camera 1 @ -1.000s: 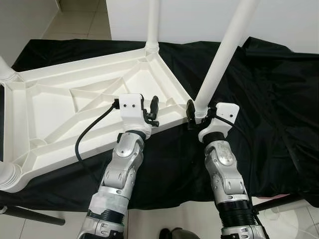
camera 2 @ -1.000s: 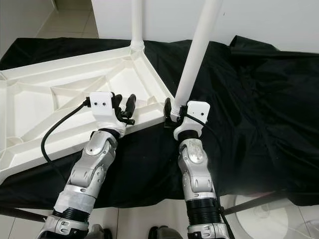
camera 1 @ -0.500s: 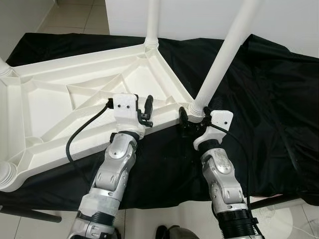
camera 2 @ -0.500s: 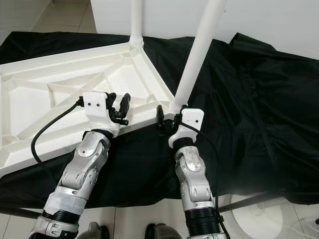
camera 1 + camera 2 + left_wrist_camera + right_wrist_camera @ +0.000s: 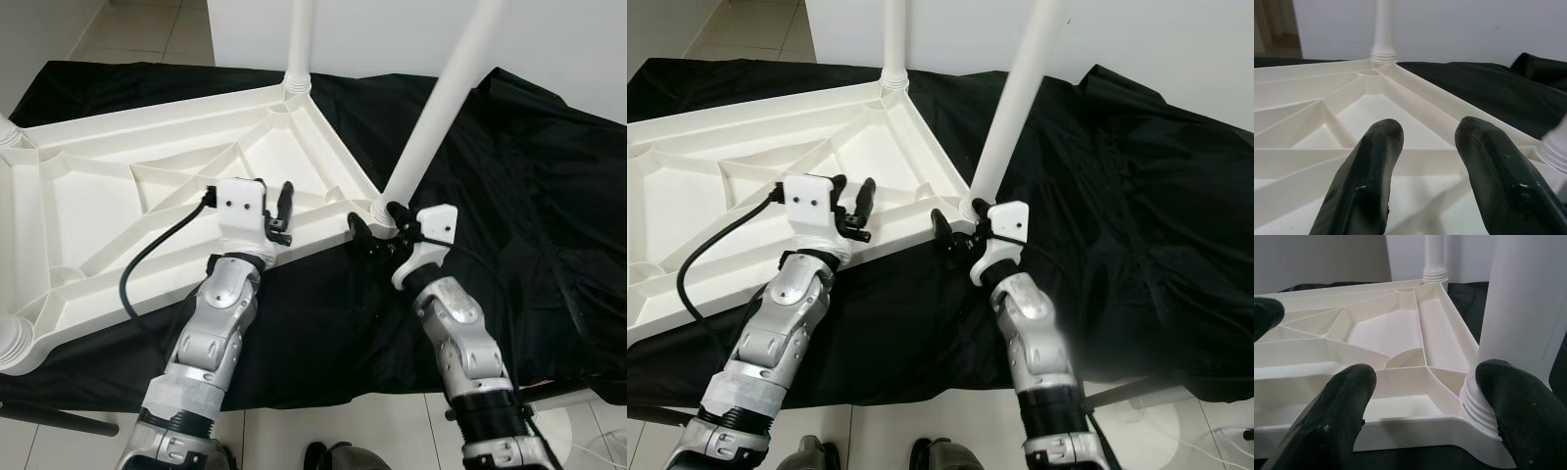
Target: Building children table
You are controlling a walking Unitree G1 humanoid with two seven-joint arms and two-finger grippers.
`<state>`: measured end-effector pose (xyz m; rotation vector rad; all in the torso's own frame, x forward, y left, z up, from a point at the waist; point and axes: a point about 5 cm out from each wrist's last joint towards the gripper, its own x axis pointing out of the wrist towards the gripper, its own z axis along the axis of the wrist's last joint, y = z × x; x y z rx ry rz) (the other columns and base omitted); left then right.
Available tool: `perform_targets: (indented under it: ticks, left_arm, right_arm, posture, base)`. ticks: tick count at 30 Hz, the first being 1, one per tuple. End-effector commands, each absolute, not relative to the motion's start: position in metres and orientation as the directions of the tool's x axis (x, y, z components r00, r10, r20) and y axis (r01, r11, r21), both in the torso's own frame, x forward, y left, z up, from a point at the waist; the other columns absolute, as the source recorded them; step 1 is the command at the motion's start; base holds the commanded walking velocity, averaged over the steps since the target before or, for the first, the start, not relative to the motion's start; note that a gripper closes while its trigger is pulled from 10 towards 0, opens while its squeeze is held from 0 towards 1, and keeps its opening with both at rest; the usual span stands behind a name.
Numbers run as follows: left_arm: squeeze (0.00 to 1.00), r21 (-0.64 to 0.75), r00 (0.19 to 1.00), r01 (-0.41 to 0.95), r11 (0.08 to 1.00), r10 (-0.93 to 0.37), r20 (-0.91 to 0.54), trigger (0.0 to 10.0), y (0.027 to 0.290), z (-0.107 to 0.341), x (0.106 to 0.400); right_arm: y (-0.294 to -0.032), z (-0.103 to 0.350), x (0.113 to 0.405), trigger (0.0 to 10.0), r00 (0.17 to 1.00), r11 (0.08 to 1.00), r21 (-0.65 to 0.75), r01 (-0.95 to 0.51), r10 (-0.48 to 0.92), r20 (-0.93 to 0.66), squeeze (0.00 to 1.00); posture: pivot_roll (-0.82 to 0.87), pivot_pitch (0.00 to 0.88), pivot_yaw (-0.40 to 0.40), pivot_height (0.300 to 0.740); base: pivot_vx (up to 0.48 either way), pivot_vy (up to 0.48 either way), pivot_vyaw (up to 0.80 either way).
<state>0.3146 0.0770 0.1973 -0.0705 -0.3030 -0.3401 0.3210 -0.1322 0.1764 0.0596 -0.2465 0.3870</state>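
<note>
While spread wide, right tool (image 5: 375, 223) astride table leg (image 5: 443, 103) base.

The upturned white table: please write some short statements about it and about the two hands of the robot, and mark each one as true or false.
1. The white table top lies upside down on a black cloth. True.
2. The right hand is at the base of a slanted white leg, at the table's near corner. True.
3. The right hand's fingers are shut tight on that leg. False: they are spread open, one beside the leg's threaded base and one out in front of the table's edge.
4. The left hand holds a loose leg. False: it is open and holds nothing, over the ribbed underside.
5. A second leg stands upright at the far corner. True.
</note>
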Motion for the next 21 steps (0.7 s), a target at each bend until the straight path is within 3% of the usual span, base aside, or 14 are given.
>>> perform_targets:
  ticks: [1,9,14,21]
  left_arm:
    - [0.0,0.046,0.82,0.502,0.864,-0.492,0.292,10.0,0.066,0.194,0.307]
    - [0.0,0.071,0.756,0.604,0.794,-0.6,0.261,10.0,0.054,0.192,0.296]
    - [0.0,0.089,0.692,0.689,0.719,-0.69,0.212,10.0,0.044,0.184,0.277]
    - [0.0,0.108,0.686,0.705,0.701,-0.713,0.145,10.0,0.052,0.174,0.264]
  right_arm:
    - [-0.143,0.175,0.327,10.0,0.906,0.93,0.037,-0.366,0.347,0.241,0.0]
    - [-0.16,0.184,0.347,10.0,0.914,0.941,0.015,-0.339,0.326,0.242,0.0]
    - [-0.178,0.183,0.358,10.0,0.942,0.968,0.027,-0.249,0.236,0.237,0.0]
    - [-0.167,0.181,0.347,10.0,0.929,0.962,0.048,-0.269,0.246,0.278,0.0]
  posture:
    - [-0.02,0.182,-0.081,0.74]
    - [-0.01,0.186,-0.073,0.74]
    - [-0.01,0.183,-0.062,0.74]
    - [-0.01,0.178,-0.053,0.74]
  base:
    - [0.0,0.0,0.0]
    - [0.0,0.0,0.0]
    - [0.0,0.0,0.0]
    - [0.0,0.0,0.0]
